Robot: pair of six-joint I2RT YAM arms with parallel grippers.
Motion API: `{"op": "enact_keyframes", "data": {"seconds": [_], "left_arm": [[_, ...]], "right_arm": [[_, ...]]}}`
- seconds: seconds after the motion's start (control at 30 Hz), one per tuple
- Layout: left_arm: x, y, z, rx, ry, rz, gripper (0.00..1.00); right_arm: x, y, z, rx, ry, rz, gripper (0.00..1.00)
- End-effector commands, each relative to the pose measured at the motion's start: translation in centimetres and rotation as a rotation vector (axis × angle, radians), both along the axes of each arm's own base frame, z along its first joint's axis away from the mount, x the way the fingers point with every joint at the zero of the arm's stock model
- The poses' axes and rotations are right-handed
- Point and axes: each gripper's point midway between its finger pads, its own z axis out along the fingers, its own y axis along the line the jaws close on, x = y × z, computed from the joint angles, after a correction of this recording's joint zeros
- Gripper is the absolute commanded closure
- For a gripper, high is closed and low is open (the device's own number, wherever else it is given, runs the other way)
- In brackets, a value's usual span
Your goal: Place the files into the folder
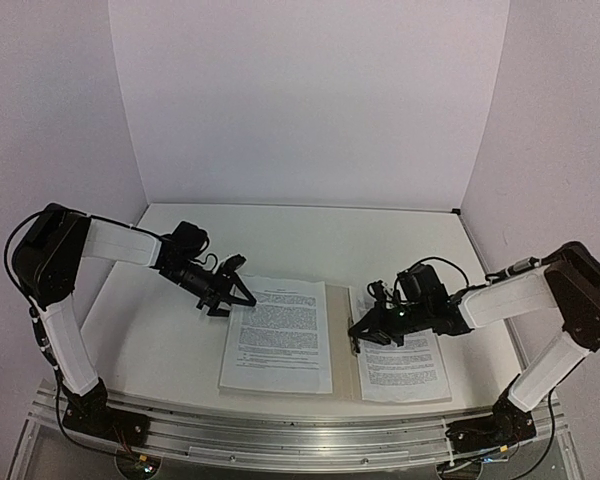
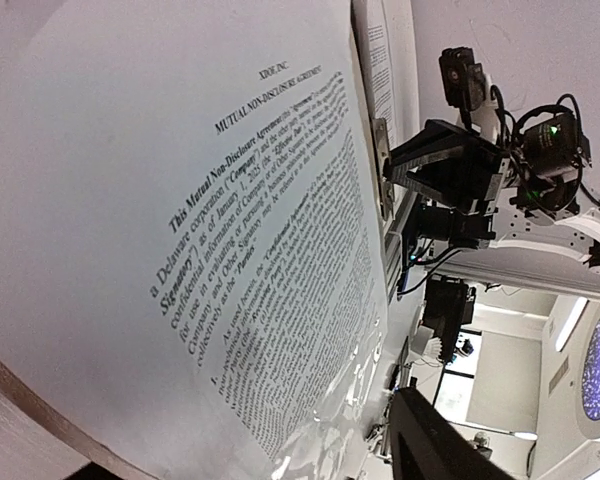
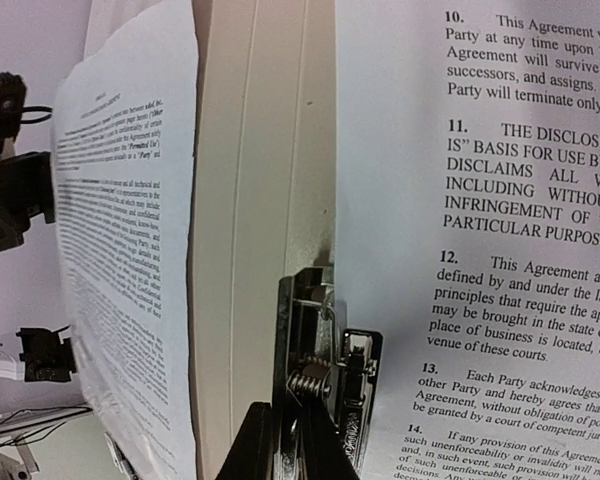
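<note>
Files on the open folder [image 1: 337,300] already: one sheet [image 1: 280,335] on its left leaf, the other sheet [image 1: 405,365] on its right leaf, with the tan spine bare between them. My read is that we're at the gathering step, and the left page has yet to cross to the fastener side. The left gripper [image 1: 230,290] reaches in low at the folder's left edge, jaws spread beside that page's outer margin. Next it needs a light pinch on thin paper, without creasing it. The right gripper [image 1: 360,335] angles down at the spine, jaws pressed together at the metal fastener [image 3: 315,350]; I cannot tell whether it grips the fastener.
</note>
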Motion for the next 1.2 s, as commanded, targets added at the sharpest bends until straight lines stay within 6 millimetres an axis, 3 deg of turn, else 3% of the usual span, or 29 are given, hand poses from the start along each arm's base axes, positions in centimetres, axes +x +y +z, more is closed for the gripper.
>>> {"op": "enact_keyframes", "data": {"seconds": [0.0,0.2,0.27,0.4,0.5,0.57,0.63,0.7,0.83,0.93,1.07,1.17], "left_arm": [[0.8,-0.7,3.9,-0.073,-0.060,-0.013,0.49],[1.2,-0.1,3.7,-0.006,-0.080,0.002,0.80],[1.5,0.1,3.9,0.027,-0.095,0.006,0.87],[2.6,0.5,4.0,0.102,-0.149,0.007,0.92],[3.0,1.0,4.0,0.154,-0.175,0.009,0.93],[3.5,1.2,4.2,0.182,-0.199,0.012,0.96],[3.9,1.5,4.3,0.212,-0.223,0.016,0.97],[4.0,1.7,4.5,0.227,-0.237,0.017,0.98],[4.4,2.1,4.8,0.260,-0.267,0.021,0.98],[4.8,2.4,5.2,0.288,-0.290,0.029,0.99],[5.2,3.0,5.6,0.332,-0.319,0.039,1.00],[5.3,3.4,6.0,0.350,-0.338,0.040,1.00]], "right_arm": [[2.5,3.1,2.1,0.050,-0.062,0.049,0.96],[3.2,3.1,1.1,-0.025,-0.041,0.041,0.82],[3.5,3.1,1.2,-0.046,-0.043,0.039,0.73],[4.5,3.2,2.2,-0.115,-0.059,0.035,0.59],[5.5,2.2,3.6,-0.197,-0.074,-0.010,0.55],[6.1,0.3,4.1,-0.309,-0.071,-0.069,0.49],[6.6,-3.4,3.9,-0.484,-0.056,-0.164,0.41],[5.9,-7.8,2.8,-0.640,0.010,-0.230,0.39],[4.0,-16.0,1.3,-0.895,0.102,-0.335,0.51],[3.3,-19.1,0.5,-0.975,0.130,-0.361,0.69],[2.0,-20.0,-2.1,-1.029,0.205,-0.308,0.95],[1.2,-19.7,-4.3,-1.029,0.257,-0.258,1.00]]}}
